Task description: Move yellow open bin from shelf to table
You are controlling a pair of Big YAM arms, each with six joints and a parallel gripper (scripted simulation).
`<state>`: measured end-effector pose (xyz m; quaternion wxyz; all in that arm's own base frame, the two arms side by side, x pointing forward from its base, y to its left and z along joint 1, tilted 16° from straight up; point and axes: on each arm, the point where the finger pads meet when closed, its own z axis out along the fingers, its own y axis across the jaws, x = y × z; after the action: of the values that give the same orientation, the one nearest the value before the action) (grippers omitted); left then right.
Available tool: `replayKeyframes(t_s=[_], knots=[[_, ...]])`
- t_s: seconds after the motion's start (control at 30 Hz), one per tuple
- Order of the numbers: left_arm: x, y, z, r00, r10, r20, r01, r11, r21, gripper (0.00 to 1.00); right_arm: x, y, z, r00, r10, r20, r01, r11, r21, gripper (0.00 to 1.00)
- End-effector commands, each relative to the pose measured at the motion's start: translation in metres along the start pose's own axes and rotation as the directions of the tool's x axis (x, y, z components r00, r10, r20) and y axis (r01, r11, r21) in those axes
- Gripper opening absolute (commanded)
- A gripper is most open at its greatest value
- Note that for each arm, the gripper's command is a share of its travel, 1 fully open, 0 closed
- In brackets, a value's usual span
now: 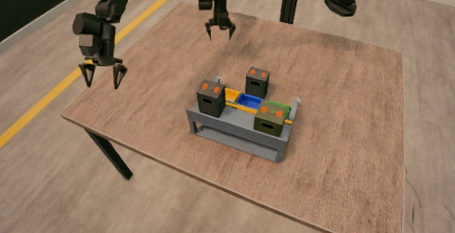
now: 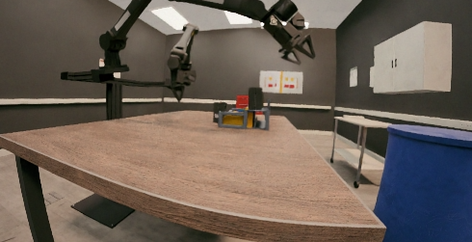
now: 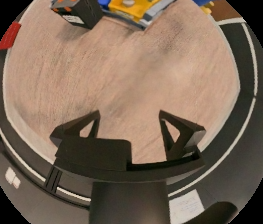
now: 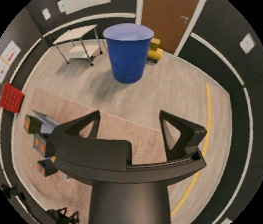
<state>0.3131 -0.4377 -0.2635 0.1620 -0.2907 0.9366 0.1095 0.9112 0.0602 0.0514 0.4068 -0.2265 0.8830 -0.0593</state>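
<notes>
Dark matte walls and a greyish floor surround a wood-grain table point(image 1: 153, 79) point(image 2: 193, 169) point(image 3: 132, 75) point(image 4: 85, 113), its top brown and finely streaked; a smooth, round blue barrel point(image 2: 424, 183) point(image 4: 127, 57) stands beyond one edge. The slate-grey shelf point(image 1: 237, 121) point(image 2: 258, 125) has straight-edged panels and holds the yellow open bin point(image 1: 232, 96) point(image 2: 233, 120) point(image 3: 132, 7), which sits beside a blue bin point(image 1: 251, 100). Boxy lidded containers with orange spots crowd round them — one olive point(image 1: 270, 117), one charcoal point(image 1: 257, 84) behind the row. The left gripper point(image 1: 220, 38) point(image 2: 179, 99) point(image 3: 129, 112) hangs well apart from the shelf, jaws spread and holding nothing; the right gripper point(image 1: 103, 86) point(image 2: 306, 60) point(image 4: 129, 113) is likewise wide open — bare between its angular, triangular fingers.
</notes>
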Motion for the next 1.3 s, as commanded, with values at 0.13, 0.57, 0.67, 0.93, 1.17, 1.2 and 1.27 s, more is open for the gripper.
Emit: replayKeyframes(t_s=[0.13, 0.57, 0.67, 0.93, 1.17, 1.2, 1.27], knots=[[-0.001, -0.005, -0.006, 1.0, -0.003, -0.001, 0.003, 1.0, 0.012, 1.0, -0.011, -0.002, -0.007, 1.0, -0.003, 0.017, 0.003, 1.0, 0.005, 1.0], [-0.001, -0.014, -0.01, 1.0, -0.009, -0.003, 0.01, 1.0, 0.029, 1.0, -0.011, -0.002, -0.007, 1.0, -0.003, 0.017, 0.003, 1.0, 0.005, 1.0], [-0.001, -0.014, -0.01, 1.0, -0.009, -0.003, 0.01, 1.0, 0.029, 1.0, -0.011, -0.003, -0.007, 1.0, -0.002, 0.017, 0.002, 1.0, 0.006, 1.0], [-0.001, -0.014, -0.01, 1.0, -0.009, -0.003, 0.01, 1.0, 0.029, 1.0, -0.011, -0.026, -0.018, 1.0, 0.019, 0.024, -0.02, 0.999, 0.029, 1.0], [-0.001, -0.014, -0.01, 1.0, -0.009, -0.003, 0.01, 1.0, 0.029, 1.0, -0.009, -0.065, -0.038, 0.998, 0.054, 0.036, -0.056, 0.996, 0.067, 1.0], [-0.001, -0.014, -0.01, 1.0, -0.009, -0.003, 0.01, 1.0, 0.029, 1.0, -0.008, -0.075, -0.043, 0.997, 0.063, 0.039, -0.066, 0.995, 0.077, 1.0], [-0.001, -0.014, -0.01, 1.0, -0.009, -0.003, 0.01, 1.0, 0.029, 1.0, -0.006, -0.098, -0.056, 0.995, 0.083, 0.047, -0.087, 0.991, 0.101, 1.0]])
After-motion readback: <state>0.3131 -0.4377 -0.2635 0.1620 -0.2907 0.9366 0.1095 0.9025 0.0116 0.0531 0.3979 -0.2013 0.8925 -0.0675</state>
